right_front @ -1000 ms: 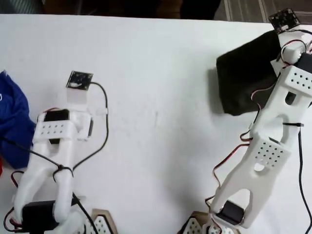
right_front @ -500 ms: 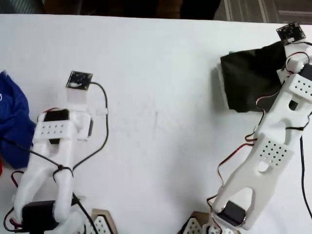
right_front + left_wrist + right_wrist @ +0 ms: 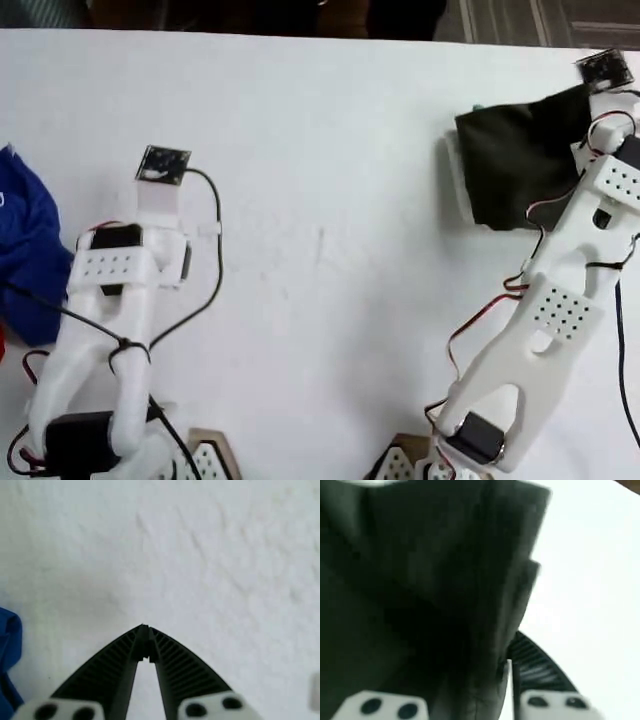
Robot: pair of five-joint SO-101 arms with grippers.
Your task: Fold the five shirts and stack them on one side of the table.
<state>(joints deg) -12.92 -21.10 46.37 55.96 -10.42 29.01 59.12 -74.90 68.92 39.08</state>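
Lying near the far right side of the white table (image 3: 330, 120) is a folded black cloth shirt (image 3: 515, 165), with the right arm stretched over its right portion. In the right wrist view the right gripper (image 3: 510, 655) is clenched on that shirt: dark fabric bunches in against the ribbed black finger (image 3: 535, 667), and the other finger is hidden under the cloth. A pale strip (image 3: 452, 178) shows along the shirt's edge that faces the middle of the table; what it belongs to cannot be told. At the table's left edge, well apart from the black one, lies a crumpled blue cloth shirt (image 3: 25, 250). The left arm sits just beside it on the near left, its left gripper (image 3: 144, 629) pinched together with the tips touching and nothing between them, above bare tabletop.
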